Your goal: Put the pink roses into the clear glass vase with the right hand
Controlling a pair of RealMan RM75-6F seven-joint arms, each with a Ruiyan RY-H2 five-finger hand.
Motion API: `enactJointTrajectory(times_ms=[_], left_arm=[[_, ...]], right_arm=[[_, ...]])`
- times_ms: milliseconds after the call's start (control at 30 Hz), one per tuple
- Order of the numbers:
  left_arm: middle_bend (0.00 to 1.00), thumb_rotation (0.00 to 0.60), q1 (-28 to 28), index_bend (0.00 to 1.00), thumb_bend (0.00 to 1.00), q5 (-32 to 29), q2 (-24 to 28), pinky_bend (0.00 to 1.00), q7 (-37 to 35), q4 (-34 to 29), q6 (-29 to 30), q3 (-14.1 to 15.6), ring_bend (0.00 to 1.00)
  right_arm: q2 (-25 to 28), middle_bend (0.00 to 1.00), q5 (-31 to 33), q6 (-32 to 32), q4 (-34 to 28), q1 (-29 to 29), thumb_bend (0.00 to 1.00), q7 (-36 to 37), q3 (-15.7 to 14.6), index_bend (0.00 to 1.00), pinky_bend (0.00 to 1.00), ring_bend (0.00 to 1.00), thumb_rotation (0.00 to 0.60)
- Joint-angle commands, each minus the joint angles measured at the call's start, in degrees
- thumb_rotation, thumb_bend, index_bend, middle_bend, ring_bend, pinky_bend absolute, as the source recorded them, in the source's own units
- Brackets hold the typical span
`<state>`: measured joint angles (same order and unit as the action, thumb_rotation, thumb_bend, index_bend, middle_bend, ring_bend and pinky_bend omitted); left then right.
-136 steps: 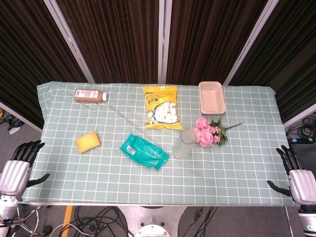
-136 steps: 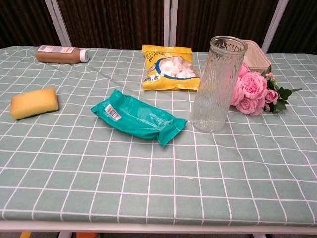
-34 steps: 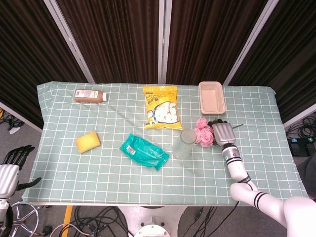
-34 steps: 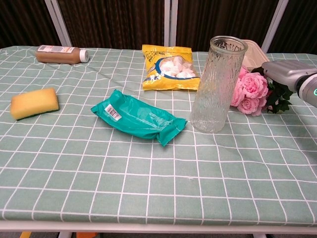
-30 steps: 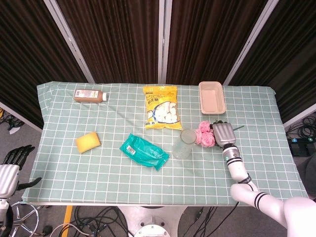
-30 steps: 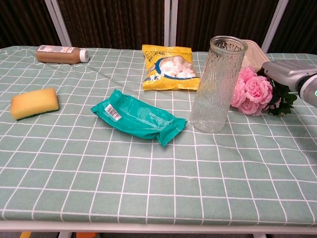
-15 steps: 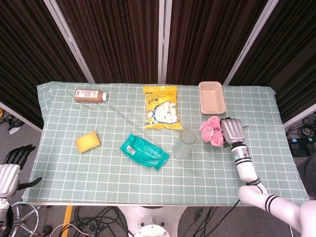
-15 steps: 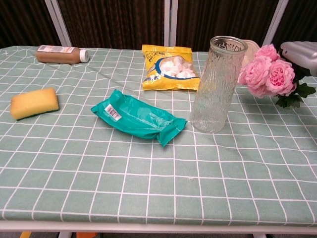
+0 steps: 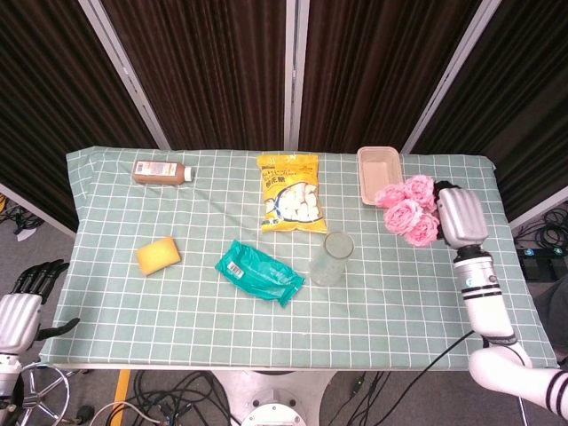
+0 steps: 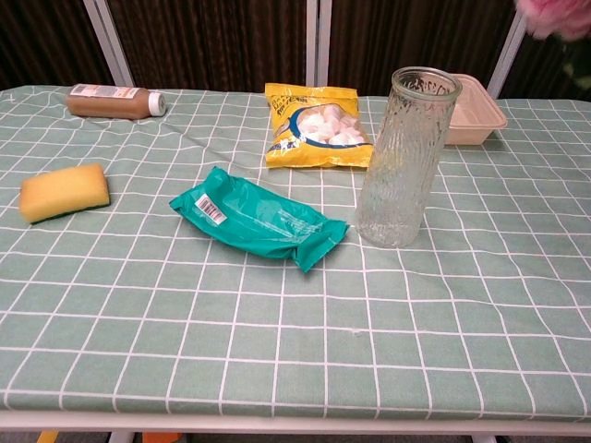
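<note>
My right hand (image 9: 460, 216) holds the pink roses (image 9: 408, 209) up in the air, to the right of and well above the clear glass vase (image 9: 331, 258). In the chest view only a sliver of the roses (image 10: 559, 17) shows at the top right corner, and the ribbed vase (image 10: 406, 157) stands upright and empty on the checked cloth. My left hand (image 9: 25, 306) hangs off the table's near left corner with its fingers spread, holding nothing.
On the green checked tablecloth (image 9: 177, 302) lie a yellow snack bag (image 9: 290, 193), a teal packet (image 9: 259, 272), a yellow sponge (image 9: 158, 256), a brown bottle on its side (image 9: 162, 170) and a beige tray (image 9: 381, 175) at the back right.
My right hand came in from the table's edge, took hold of the roses beside the vase and has lifted them up and to the right. The vase stayed put.
</note>
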<state>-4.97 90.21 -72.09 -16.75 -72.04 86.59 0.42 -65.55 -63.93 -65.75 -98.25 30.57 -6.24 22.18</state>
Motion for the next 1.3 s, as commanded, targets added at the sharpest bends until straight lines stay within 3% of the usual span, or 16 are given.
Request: enactJointTrajectory(times_ms=[33,167,333,767,1033,1300], left_arm=[[0.09,0.6,-0.06,0.11,0.06,-0.06,0.13,0.12,0.35,-0.44,-0.08,-0.03,0.07],[0.09,0.6,-0.12,0.11,0.06,-0.1,0.18,0.12,1.05,-1.06,-0.14,-0.07,0.07],[0.09,0.6,-0.15,0.11,0.06,-0.26,0.44,0.12,1.38,-1.49,-0.53,0.04,0.07],[0.09,0.6,-0.2,0.11,0.06,-0.62,0.17,0.12,1.06,-0.97,-0.91,-0.01,0.07],[0.09,0.6,-0.16,0.11,0.06,-0.82,0.0,0.12,0.26,-0.43,-1.24,0.07,0.07],[0.09,0.6,-0.23,0.11,0.06,-1.2,-0.24,0.12,-0.76,0.22,-1.69,-0.02,0.07]], right_arm=[[7.22,0.57,-1.72,-3.95,-7.55,-2.06,0.28,3.42,4.64,0.73,0.52,0.4,0.6],[10.41,0.57,-1.42,-4.22,-12.62,-2.78,0.28,10.61,7.58,0.73,0.52,0.4,0.6],[14.1,0.57,0.74,-1.09,-18.23,-4.59,0.27,27.73,11.33,0.73,0.52,0.41,0.6],[19.86,0.57,-0.25,11.42,-21.71,-7.63,0.28,62.87,13.93,0.73,0.52,0.4,0.6],[20.87,0.57,-1.34,18.21,-20.9,-6.69,0.28,71.15,12.68,0.73,0.52,0.4,0.6],[18.54,0.57,1.61,21.25,-18.68,-3.19,0.28,67.33,10.03,0.73,0.52,0.4,0.6]])
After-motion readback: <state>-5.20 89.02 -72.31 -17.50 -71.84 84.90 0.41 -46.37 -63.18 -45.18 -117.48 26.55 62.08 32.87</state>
